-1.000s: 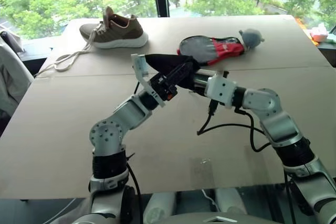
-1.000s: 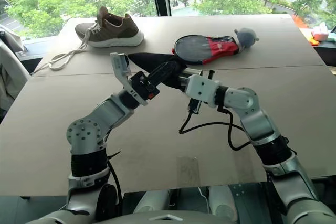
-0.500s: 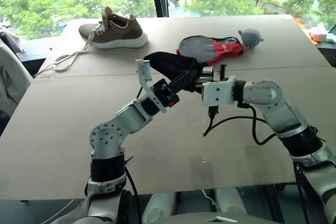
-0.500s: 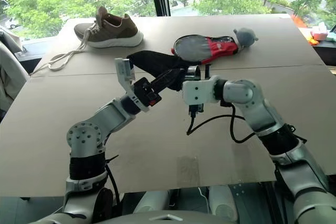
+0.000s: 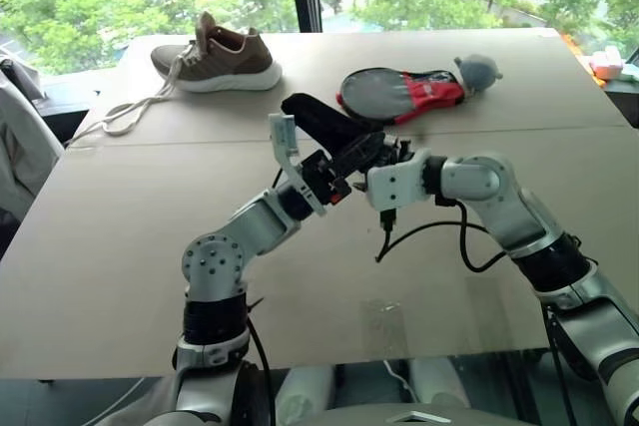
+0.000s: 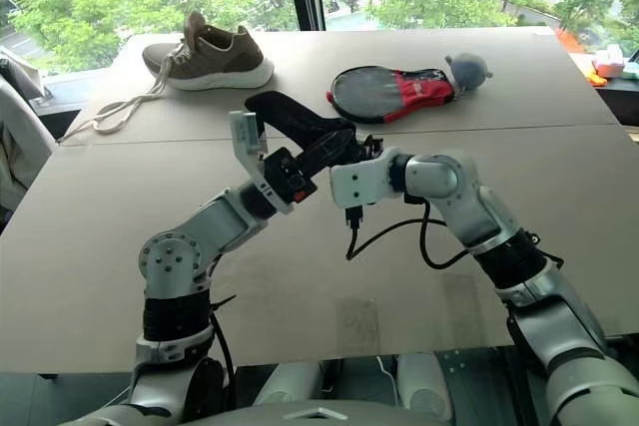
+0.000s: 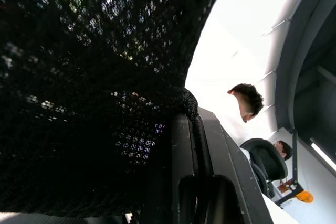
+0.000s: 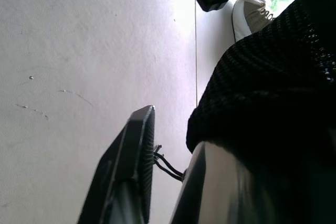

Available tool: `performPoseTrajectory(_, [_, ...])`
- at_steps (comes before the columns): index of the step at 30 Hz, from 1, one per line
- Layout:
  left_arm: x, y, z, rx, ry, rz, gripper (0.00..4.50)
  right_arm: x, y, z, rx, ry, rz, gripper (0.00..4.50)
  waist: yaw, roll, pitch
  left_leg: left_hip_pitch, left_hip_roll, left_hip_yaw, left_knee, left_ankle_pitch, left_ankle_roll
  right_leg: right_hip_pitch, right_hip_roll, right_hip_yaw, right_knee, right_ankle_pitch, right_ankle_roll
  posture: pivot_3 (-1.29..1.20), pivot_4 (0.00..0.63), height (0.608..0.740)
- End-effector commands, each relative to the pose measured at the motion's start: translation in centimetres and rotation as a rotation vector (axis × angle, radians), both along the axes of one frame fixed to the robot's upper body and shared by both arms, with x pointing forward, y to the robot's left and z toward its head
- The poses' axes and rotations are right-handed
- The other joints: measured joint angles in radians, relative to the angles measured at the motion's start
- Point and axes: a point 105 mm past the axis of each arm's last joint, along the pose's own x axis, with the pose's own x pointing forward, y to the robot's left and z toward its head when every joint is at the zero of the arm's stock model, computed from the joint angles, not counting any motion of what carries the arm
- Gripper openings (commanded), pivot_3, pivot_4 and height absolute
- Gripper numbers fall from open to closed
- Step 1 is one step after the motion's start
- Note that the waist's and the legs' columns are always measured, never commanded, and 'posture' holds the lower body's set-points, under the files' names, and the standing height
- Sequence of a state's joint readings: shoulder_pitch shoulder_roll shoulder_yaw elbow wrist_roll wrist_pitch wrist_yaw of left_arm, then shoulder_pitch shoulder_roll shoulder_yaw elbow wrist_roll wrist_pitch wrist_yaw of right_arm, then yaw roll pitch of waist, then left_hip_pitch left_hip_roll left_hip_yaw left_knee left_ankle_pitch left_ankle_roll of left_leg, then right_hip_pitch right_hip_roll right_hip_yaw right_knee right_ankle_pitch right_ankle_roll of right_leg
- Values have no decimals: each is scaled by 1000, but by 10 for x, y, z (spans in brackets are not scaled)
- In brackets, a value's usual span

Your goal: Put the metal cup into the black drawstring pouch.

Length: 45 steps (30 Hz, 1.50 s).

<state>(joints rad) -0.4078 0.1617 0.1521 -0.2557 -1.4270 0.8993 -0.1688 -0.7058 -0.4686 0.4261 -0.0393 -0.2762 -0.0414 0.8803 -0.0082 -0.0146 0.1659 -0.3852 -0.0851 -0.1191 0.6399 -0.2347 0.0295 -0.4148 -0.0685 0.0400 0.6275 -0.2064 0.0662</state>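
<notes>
Above the middle of the worktop (image 5: pixel 120 276) we see the two arms meet. Our left claw (image 5: pixel 351 162) is pinched tight on the black drawstring pouch (image 5: pixel 321 122) and holds it up off the worktop. That pouch is soft and floppy, and its far end pokes up toward the far edge. Our right claw (image 6: pixel 351 159) sits at the pouch's mouth. Its fingers are spread apart, and one dark finger (image 8: pixel 123 174) stands away from the shiny metal cup (image 8: pixel 220 187). We cannot tell if the claw is touching the cup.

Up close, the left wrist view shows the pouch is an open net of tiny holes with light coming through, and the cloth is squeezed between the claw's two flat black fingers (image 7: pixel 181 171). It also shows a person's head (image 7: pixel 247 100) far off. The right wrist view shows the cup is smooth, round silver metal, with its top tucked under the pouch's knitted rim. From the head views we cannot pick out the cup.

Near the far edge lies a round paddle case (image 5: pixel 399 94), dark grey and red. A brown shoe (image 5: pixel 215 55) with a white sole and long white laces sits near the far left corner. Our worktop is flat, pale and dull.
</notes>
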Motion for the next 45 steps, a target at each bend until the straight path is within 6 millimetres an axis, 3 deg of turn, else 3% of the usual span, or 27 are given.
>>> performPoseTrajectory(1, [6, 17, 5, -129, 40, 44, 0, -13, 0, 26, 103, 88, 37, 2688, 0, 0, 0, 0, 0, 0, 0, 0, 0, 0, 0, 0, 0, 0, 0, 0, 150, 736])
performPoseTrajectory(5, [17, 38, -12, -277, 189, 115, 0, -22, -3, 37, 157, 209, 44, 2688, -2, 0, 0, 0, 0, -1, 0, 0, 0, 0, 0, 0, 0, 0, 0, 0, 150, 736])
performPoseTrajectory(9, [10, 35, -27, -278, 238, 97, 0, -25, -5, 38, 198, 295, 30, 2688, 1, 0, 0, 0, 0, -1, 0, 0, 0, 0, -1, -1, 0, 0, 0, 0, 150, 736])
performPoseTrajectory(14, [3, 28, -45, -260, 289, 82, 0, -29, -8, 14, 159, 397, 10, 2688, 2, 0, 0, 0, 0, -1, 0, 0, 0, 0, -1, -1, 0, 0, 0, 0, 150, 736])
performPoseTrajectory(26, [-3, 27, -45, -274, 297, 84, 0, -20, -17, -25, 145, 558, -129, 2688, 2, 0, 0, -1, 0, -1, 0, 0, 0, 0, -1, -1, 0, 0, 0, 0, 150, 736])
performPoseTrajectory(29, [-5, 27, -44, -273, 297, 85, 0, -18, -13, -24, 191, 579, -134, 1864, 1, 0, 0, -1, 0, -1, 0, 0, 0, 0, -1, -1, 0, 0, 0, 0, 150, 736])
performPoseTrajectory(32, [-6, 28, -44, -268, 296, 84, 0, -18, -12, -23, 219, 585, -139, 307, 2, 0, 0, -1, 0, -1, 0, 0, 0, 0, -1, -1, 0, 0, 0, 0, 150, 736])
performPoseTrajectory(33, [-6, 28, -43, -267, 296, 84, 0, -18, -12, -23, 222, 582, -142, 101, 3, 0, 0, -1, 0, -1, 0, 0, 0, 0, -1, -1, 0, 0, 0, 0, 150, 736])
performPoseTrajectory(43, [-15, 12, -27, -224, 269, 41, 0, -17, -9, -2, 207, 387, -91, 101, 6, 0, 0, -1, 0, -1, 0, 0, 0, 0, -1, -1, -1, 0, 0, 0, 150, 736])
performPoseTrajectory(45, [-16, 12, -29, -200, 259, 31, 0, -14, -6, 9, 296, 400, -88, 101, 4, 0, 0, -1, 0, -1, 0, 0, 0, 0, -1, -1, -1, 0, 0, 0, 150, 736])
